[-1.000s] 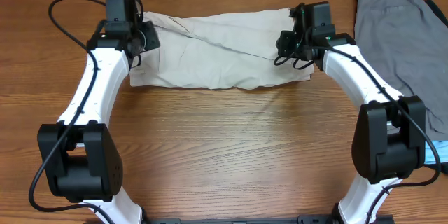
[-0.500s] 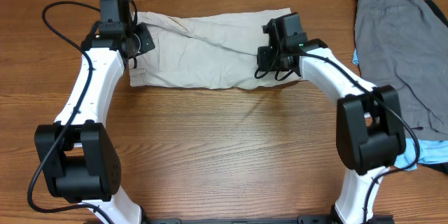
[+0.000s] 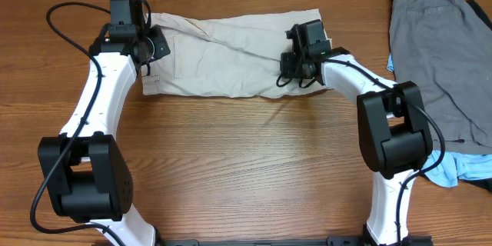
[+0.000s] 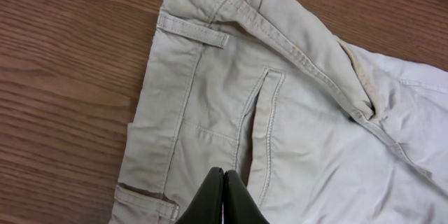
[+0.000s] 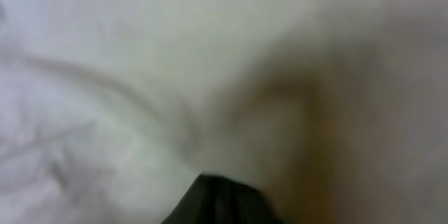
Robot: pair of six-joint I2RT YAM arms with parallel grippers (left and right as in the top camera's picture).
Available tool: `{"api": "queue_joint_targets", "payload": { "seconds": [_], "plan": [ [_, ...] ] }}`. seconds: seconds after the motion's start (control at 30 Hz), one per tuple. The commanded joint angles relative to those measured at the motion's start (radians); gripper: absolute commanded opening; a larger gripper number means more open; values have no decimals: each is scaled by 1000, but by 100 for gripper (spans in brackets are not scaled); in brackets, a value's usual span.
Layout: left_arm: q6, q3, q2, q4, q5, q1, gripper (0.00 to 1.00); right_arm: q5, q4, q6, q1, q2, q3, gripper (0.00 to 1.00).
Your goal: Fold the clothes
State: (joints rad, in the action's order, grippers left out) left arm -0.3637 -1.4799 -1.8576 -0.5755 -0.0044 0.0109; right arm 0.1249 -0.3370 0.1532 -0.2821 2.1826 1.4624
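Right wrist shows only blurred shorts (image 5: 140, 77), right claw (image 5: 221, 194) unreadable; left claw (image 4: 224, 179) clenched

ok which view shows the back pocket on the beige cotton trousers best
Left wrist: the stitched pocket slit on the beige cotton trousers is close and sharp. Overhead shows the trousers whole, the pocket too small to make out. Right wrist shows only blurred pale cloth.

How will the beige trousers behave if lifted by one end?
Probably floppy: the beige trousers already lie creased and folded over. Likely light, though the stitched waistband looks thicker and stiffer. Matte weave suggests little slip.
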Motion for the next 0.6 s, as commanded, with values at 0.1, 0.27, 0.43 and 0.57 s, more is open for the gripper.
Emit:
{"api": "queue_joint_targets", "payload": {
  "seconds": [0.1, 0.27, 0.43, 0.57],
  "plan": [
    [-8, -8, -19, 0, -6, -1, 4, -149, 204, 31, 3, 23, 14, 15],
    [-8, -8, -19, -7, -6, -1, 5, -229, 410, 62, 21, 23, 55, 15],
    [-10, -8, -19, -8, -5, -1, 4, -168, 348, 90, 64, 23, 223, 15],
    [-20, -8, -19, -7, -5, -1, 4, -95, 76, 78, 84, 23, 360, 15]
  ]
}}
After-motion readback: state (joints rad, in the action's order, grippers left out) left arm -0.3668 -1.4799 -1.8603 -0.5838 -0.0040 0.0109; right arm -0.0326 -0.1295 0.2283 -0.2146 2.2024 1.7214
